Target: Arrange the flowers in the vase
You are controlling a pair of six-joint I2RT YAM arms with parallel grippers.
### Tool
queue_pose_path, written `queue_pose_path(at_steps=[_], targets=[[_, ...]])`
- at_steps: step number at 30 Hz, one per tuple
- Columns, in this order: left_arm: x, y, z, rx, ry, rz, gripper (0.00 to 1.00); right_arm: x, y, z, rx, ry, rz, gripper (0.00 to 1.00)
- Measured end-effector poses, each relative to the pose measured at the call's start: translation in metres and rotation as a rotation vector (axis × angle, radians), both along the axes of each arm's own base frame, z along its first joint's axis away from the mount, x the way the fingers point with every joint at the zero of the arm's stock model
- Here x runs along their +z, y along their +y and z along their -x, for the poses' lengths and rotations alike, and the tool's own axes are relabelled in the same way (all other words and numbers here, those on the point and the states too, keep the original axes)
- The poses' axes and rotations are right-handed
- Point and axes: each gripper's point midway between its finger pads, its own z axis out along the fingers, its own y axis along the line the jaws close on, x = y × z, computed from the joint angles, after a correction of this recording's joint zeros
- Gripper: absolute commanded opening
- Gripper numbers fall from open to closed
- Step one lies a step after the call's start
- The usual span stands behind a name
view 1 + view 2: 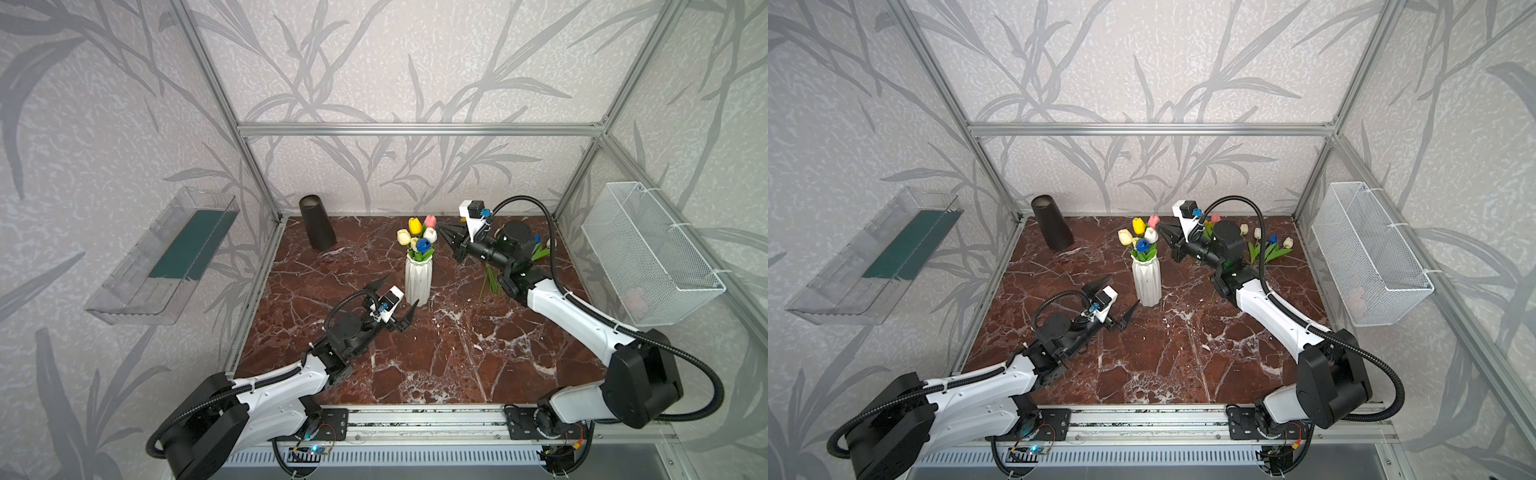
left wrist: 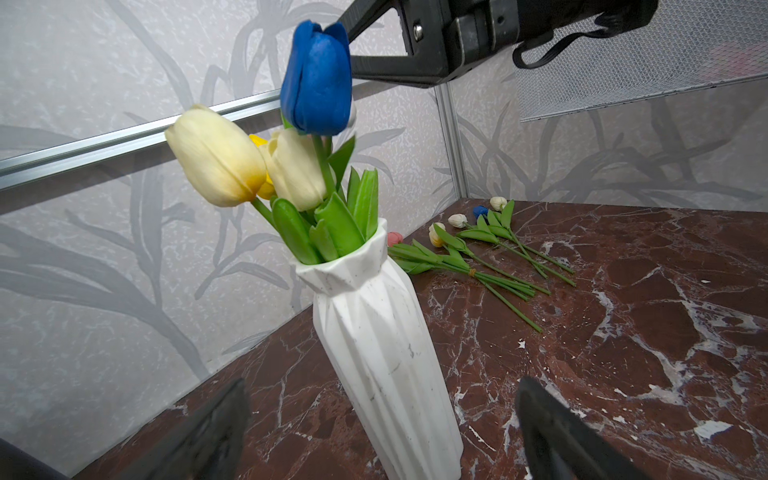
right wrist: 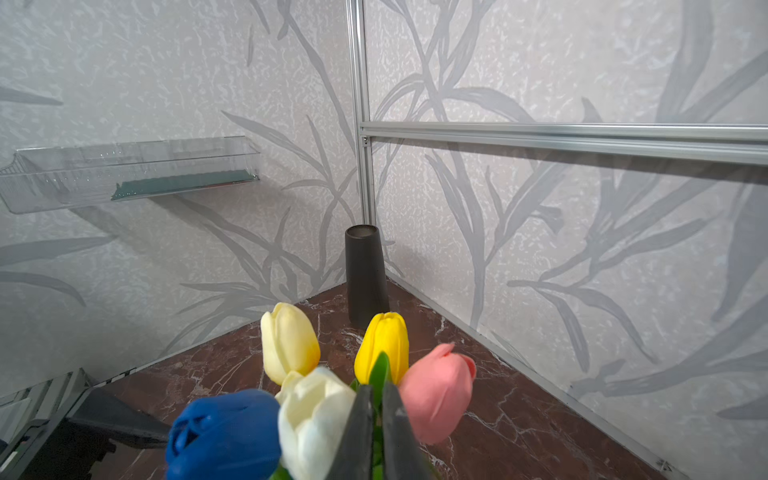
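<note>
- The flowers (image 1: 419,239) are sitting in two lots. One bunch is standing in the white vase (image 1: 417,278) at mid-desk (image 1: 415,365), with cream, yellow, pink and blue heads. Several loose tulips (image 1: 1273,245) are lying flat near the far right corner, well apart from the vase.
- The right gripper (image 1: 443,229) is hovering at head height just beside the pink tulip (image 3: 438,392). Its fingers (image 3: 360,428) are drawn almost together and a sliver of green is showing in the slit. I cannot tell whether they are pinching a leaf or it is merely lying behind them.
- The left gripper (image 1: 401,291) is waiting low beside the vase's foot, fingers spread wide, facing it and touching nothing.
- By my reckoning the arranging is about half done, and the right arm is seemingly seating or nudging a stem in the bunch.
- The next move is probably calling for the right fingers to clear the heads without dragging them, then take a loose stem from the desk. The neck is getting crowded, so steadying the vase with the left fingers may be worth doing.
</note>
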Motion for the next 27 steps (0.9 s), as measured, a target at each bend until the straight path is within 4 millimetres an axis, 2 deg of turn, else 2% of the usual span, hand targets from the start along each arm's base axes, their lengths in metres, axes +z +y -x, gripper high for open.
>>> queue_pose_path(at_steps=[3,6,10,12,15,18,20,22,25,27], targets=[[0.000,0.000,0.000,0.000,0.001,-0.001,0.99,0.006,0.001,0.000,0.003,0.002,-0.002,0.16],[0.000,0.000,0.000,0.000,0.000,0.001,0.99,0.006,0.000,-0.001,-0.006,0.011,0.000,0.22],[0.000,0.003,-0.003,0.011,0.005,0.009,0.99,0.009,-0.010,-0.002,-0.042,0.030,-0.016,0.24],[0.001,0.008,-0.006,0.026,0.011,0.021,0.99,0.013,-0.023,-0.001,-0.071,0.036,-0.040,0.25],[0.004,0.016,-0.012,0.047,0.021,0.050,0.99,0.018,-0.052,-0.002,-0.136,0.048,-0.095,0.34],[0.004,0.026,-0.019,0.065,0.043,0.080,0.99,0.011,-0.084,-0.011,-0.208,0.058,-0.147,0.54],[0.004,0.031,-0.023,0.071,0.058,0.098,0.99,-0.007,-0.096,-0.016,-0.222,0.068,-0.158,0.69],[0.003,0.036,-0.027,0.080,0.070,0.110,0.99,-0.042,-0.097,-0.019,-0.197,0.101,-0.141,0.79],[-0.003,0.034,-0.030,0.072,0.093,0.103,1.00,-0.102,-0.078,-0.014,-0.088,0.186,-0.101,0.86],[-0.008,0.031,-0.032,0.063,0.112,0.089,1.00,-0.132,-0.065,-0.009,-0.011,0.222,-0.082,0.93]])
